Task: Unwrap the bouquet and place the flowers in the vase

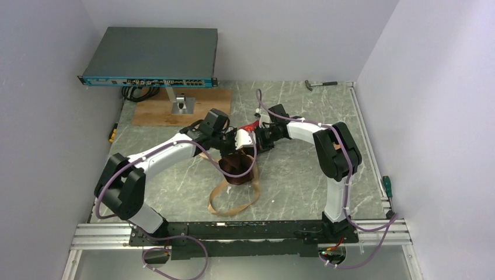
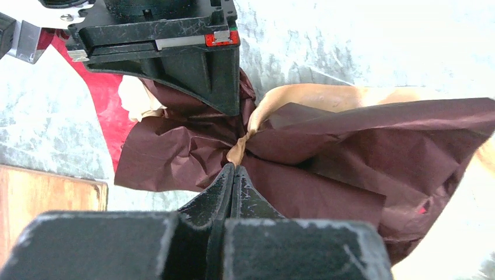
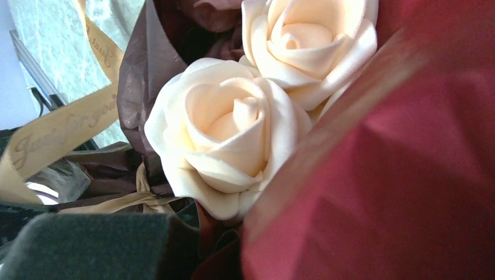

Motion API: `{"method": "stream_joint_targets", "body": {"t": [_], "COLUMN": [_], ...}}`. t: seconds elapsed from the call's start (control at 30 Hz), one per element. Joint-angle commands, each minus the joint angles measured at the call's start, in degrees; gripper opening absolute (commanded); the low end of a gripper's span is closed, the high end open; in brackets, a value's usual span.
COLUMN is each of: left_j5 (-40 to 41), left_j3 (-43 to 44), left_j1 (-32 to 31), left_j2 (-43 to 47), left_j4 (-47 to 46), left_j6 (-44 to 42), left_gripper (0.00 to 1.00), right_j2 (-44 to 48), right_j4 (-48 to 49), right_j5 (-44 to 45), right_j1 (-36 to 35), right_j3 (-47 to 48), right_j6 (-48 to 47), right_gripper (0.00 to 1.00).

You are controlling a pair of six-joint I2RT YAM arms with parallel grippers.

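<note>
The bouquet (image 1: 237, 165) rests on the middle of the table between both arms, its dark red crinkled paper (image 2: 327, 151) spread out. My left gripper (image 2: 235, 166) is shut on the tan ribbon (image 2: 248, 131) where it cinches the paper. My right gripper (image 1: 257, 139) meets it from the right; its black body (image 2: 163, 46) fills the top of the left wrist view, and one finger (image 2: 225, 81) presses into the paper. In the right wrist view, two cream roses (image 3: 233, 134) sit just past one dark finger (image 3: 87, 245), and bright red paper (image 3: 397, 175) hides the other. The vase is out of view.
Loose loops of tan ribbon (image 1: 233, 201) trail on the table in front of the bouquet. A grey rack box (image 1: 150, 57) on a stand over a wooden board (image 1: 175, 109) occupies the back left. A hammer (image 1: 321, 84) lies at the back right, a green-handled screwdriver (image 1: 387, 186) at the right rail.
</note>
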State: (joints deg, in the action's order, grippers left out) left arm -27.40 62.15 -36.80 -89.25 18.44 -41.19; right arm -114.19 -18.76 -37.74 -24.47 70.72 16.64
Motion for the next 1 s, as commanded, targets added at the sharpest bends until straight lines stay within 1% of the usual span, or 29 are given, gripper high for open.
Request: {"method": "stream_joint_targets", "body": {"t": [0.0, 0.17, 0.3, 0.43, 0.57, 0.6, 0.63, 0.7, 0.73, 0.77, 0.8, 0.87, 0.97], "left_j5": [-4.96, -9.03, -8.82, -4.81, -1.08, -0.08, 0.46, 0.30, -0.28, -0.94, -1.43, -2.13, -2.73], "left_j3": [2.46, -3.91, -8.80, -13.70, -14.88, -14.41, -14.03, -13.10, -12.77, -12.44, -12.17, -11.89, -12.19], "left_j1": [1.37, 1.25, -0.26, -1.86, -2.22, -2.18, -2.20, -2.23, -2.21, -2.22, -2.23, -2.23, -2.29], "left_j2": [9.95, 16.87, 17.96, 15.56, 10.20, 8.82, 7.49, 5.35, 4.49, 3.75, 3.14, 2.09, 1.48], "left_j4": [3.09, 12.46, 14.67, 10.46, 2.44, 0.75, -0.77, -2.72, -3.11, -3.40, -3.55, -4.05, -5.27], "left_j6": [-2.80, -9.53, -11.58, -11.27, -7.47, -6.02, -4.72, -2.55, -1.47, -0.34, 0.91, 3.08, 5.37], "left_gripper": [0.00, 0.00, 0.00, 0.00, 0.00, 0.01, 0.05, 0.14, 0.17, 0.18, 0.19, 0.20, 0.21], "right_j2": [0.81, 0.55, 0.42, 0.42, 0.39, 0.35, 0.48, 1.50, 2.43, 3.33, 4.38, 5.95, 8.57], "right_j4": [-2.04, -2.51, -2.33, -2.31, -2.63, -3.29, -4.04, -5.33, -5.66, -5.98, -6.56, -8.84, -11.86], "right_j5": [14.04, 16.98, 17.37, 17.34, 11.76, 10.46, 9.22, 6.34, 5.14, 3.24, 1.17, -1.80, -6.52], "right_j1": [0.21, 0.21, 0.21, 0.27, 0.36, 0.51, 0.67, 1.45, 2.16, 2.93, 3.73, 5.22, 7.70], "right_j3": [-0.97, -0.94, -0.64, -0.36, 0.11, 0.59, 1.09, 1.75, 1.98, 2.27, 2.70, 3.89, 4.05], "right_j6": [-5.55, -5.96, -5.92, -5.92, -6.07, -6.03, -6.13, -6.33, -6.32, -6.65, -7.13, -8.74, -13.13], "right_gripper": [0.00, 0.00, 0.00, 0.00, 0.00, 0.05, 0.14, 0.40, 0.50, 0.60, 0.67, 0.77, 0.78]}}
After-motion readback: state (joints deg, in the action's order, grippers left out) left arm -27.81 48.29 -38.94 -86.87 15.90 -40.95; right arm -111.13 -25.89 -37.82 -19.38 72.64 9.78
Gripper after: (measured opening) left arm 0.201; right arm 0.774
